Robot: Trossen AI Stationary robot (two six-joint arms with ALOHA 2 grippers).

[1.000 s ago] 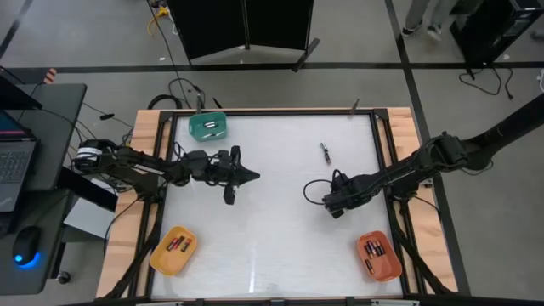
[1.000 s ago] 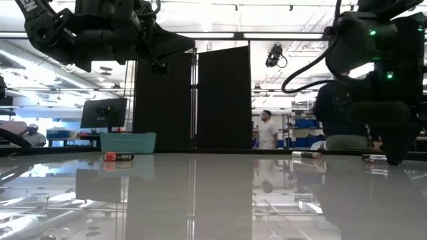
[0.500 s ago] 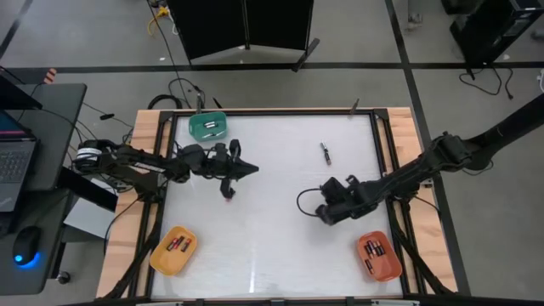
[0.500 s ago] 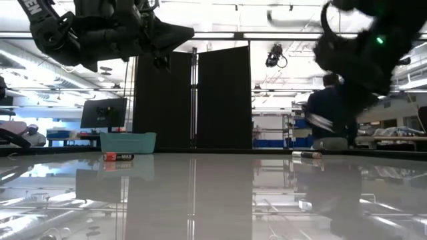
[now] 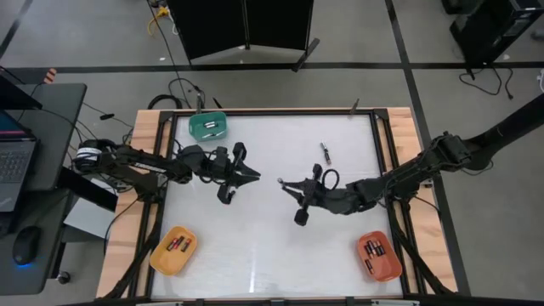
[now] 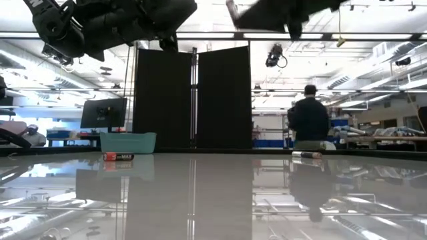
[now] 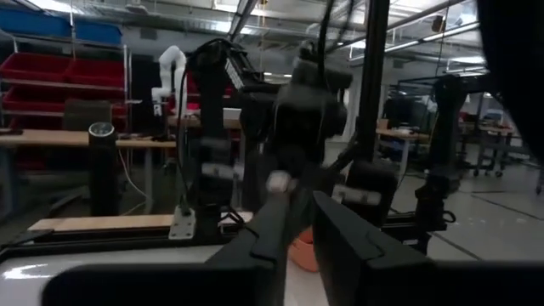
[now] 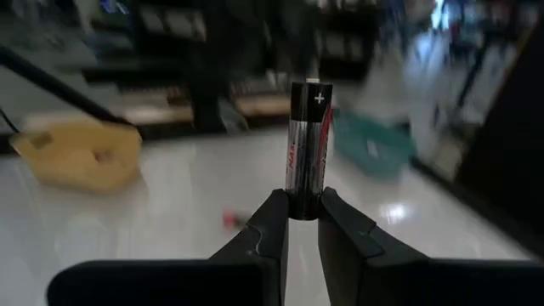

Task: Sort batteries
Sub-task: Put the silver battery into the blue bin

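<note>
My right gripper [image 8: 304,212] hovers above the table's middle [image 5: 283,182] and is shut on one battery [image 8: 306,144], black and silver with a red stripe. My left gripper [image 7: 306,204] hangs above the table's left half [image 5: 253,175], slightly open and empty, facing the right gripper. One loose battery [image 5: 325,153] lies on its side toward the far right, also visible in the low view [image 6: 307,155]. A red-labelled battery [image 6: 118,157] lies on its side on the left. More batteries sit in the green tray [image 5: 208,127], yellow tray [image 5: 174,249] and orange tray [image 5: 378,255]. My right gripper pinches the battery's lower end [image 8: 304,200] between its two fingertips [image 8: 270,223]. The battery sticks straight out beyond the fingertips, its plus-marked end [image 8: 308,89] farthest from them. It is lifted clear of the table.
The white tabletop [image 5: 272,246] lies between the three trays at its corners. Wooden side rails [image 5: 144,153] border it left and right. A person [image 6: 308,120] stands in the room beyond the far edge. A desk with a laptop stands left of the table.
My right gripper has risen from the table near its right side, swung toward the table's left and tipped from pointing down to nearly level, carrying the battery up clear of the surface. My left arm has stayed roughly where it was.
</note>
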